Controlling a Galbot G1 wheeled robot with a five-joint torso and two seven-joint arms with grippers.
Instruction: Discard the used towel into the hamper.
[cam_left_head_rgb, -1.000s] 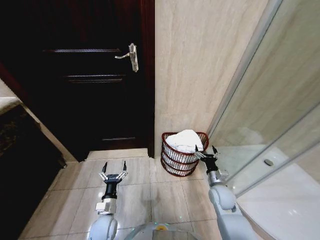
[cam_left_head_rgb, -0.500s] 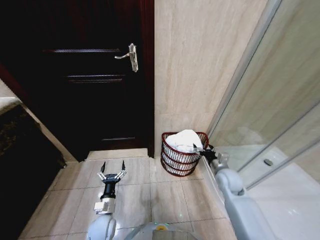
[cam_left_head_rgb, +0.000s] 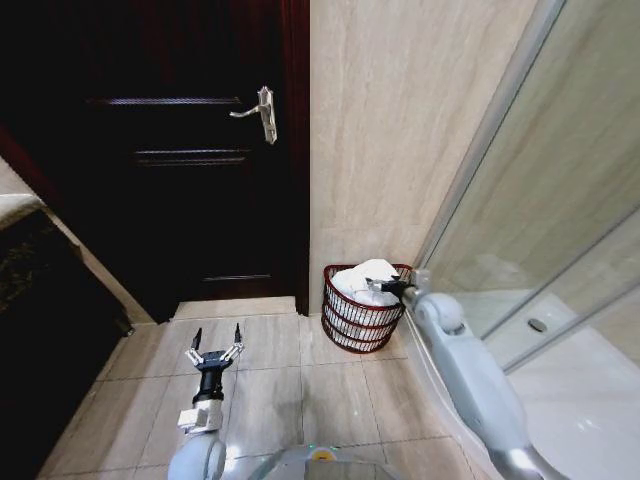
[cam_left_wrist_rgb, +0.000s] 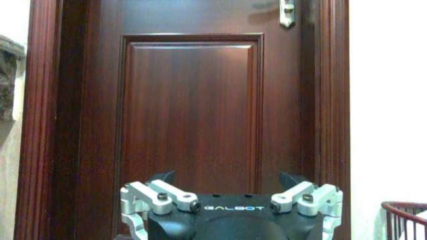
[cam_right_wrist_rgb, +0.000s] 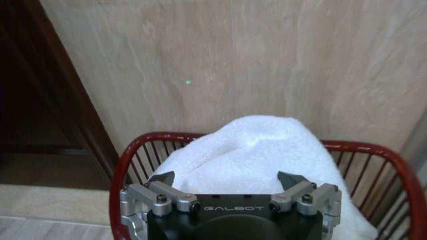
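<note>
Tiled floor (cam_left_head_rgb: 300, 385), towel (cam_left_head_rgb: 362, 280) inside hamper (cam_left_head_rgb: 358, 322)

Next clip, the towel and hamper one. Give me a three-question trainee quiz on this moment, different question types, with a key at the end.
1. True or false: the white towel already lies inside the hamper.
2. Which gripper is at the hamper's rim? A) the left gripper B) the right gripper C) both
3. Fill in: the hamper stands on the tiled floor against the beige wall, between the dark wooden ____ and the glass shower screen.

Key
1. True. The towel is heaped in the hamper and rises above its rim.
2. B. The right gripper is open, over the towel; the left gripper is open above the floor tiles, facing the door.
3. door
</note>
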